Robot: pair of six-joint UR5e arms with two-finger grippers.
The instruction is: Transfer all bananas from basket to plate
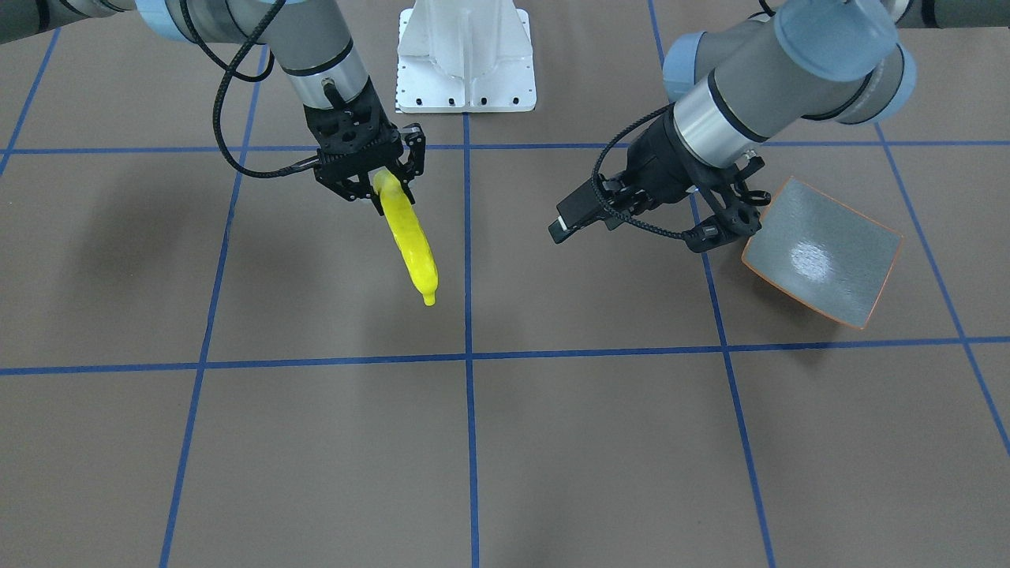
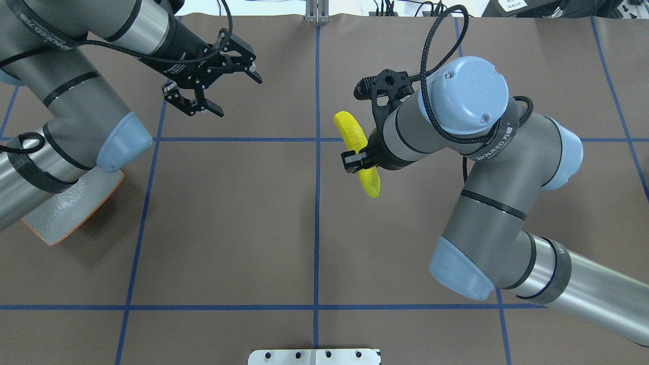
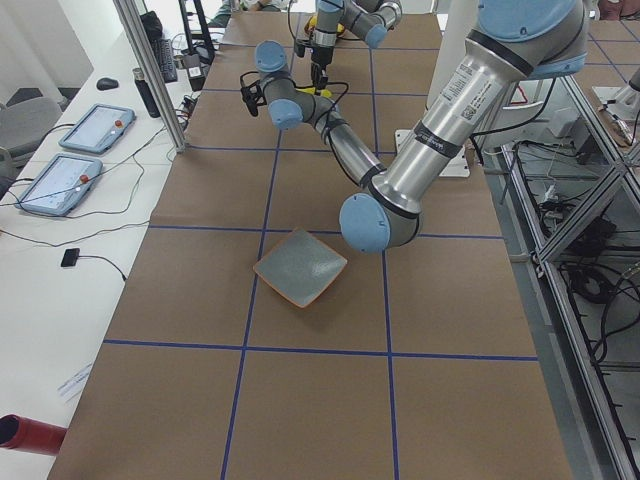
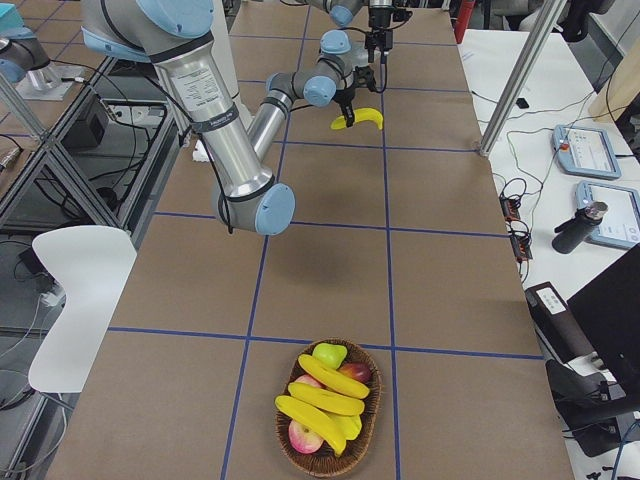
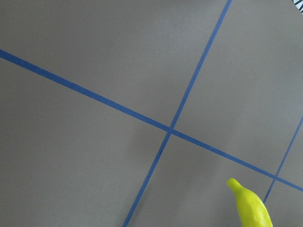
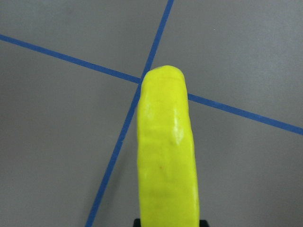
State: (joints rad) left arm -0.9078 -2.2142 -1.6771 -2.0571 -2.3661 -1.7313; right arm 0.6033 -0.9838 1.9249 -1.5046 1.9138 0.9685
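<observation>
Several bananas (image 4: 325, 397) are seen only in the right side view. They lie in a woven basket (image 4: 374, 425) at 6 o'clock, nearest to that camera, together with red apples (image 4: 356, 373) and one green fruit (image 4: 330, 353). The basket stands close to the near end of the table (image 4: 320, 280). Beyond it, toward 12 o'clock, a wide stretch of brown paper with blue lines (image 4: 388, 240) is left open.

Farther on, one held banana (image 1: 410, 244) is gripped near its middle by the right gripper (image 1: 385, 181). The jaws are closed on it and the rest of the fruit is free. In the overhead view it is found a little toward 1 o'clock from the middle. The right wrist camera shows it lengthwise over a crossing of the lines.

The left gripper (image 2: 238, 96) is seen at 11 o'clock in the overhead view, with its jaws spread wide and nothing between them. Its wrist camera catches only the tip of the held banana at 5 o'clock.

The plate (image 1: 824, 252) is farthest, at 8 o'clock overhead and half covered there by the left arm (image 2: 76, 116). The front-facing view shows nearly all of it, just beside the left gripper.
</observation>
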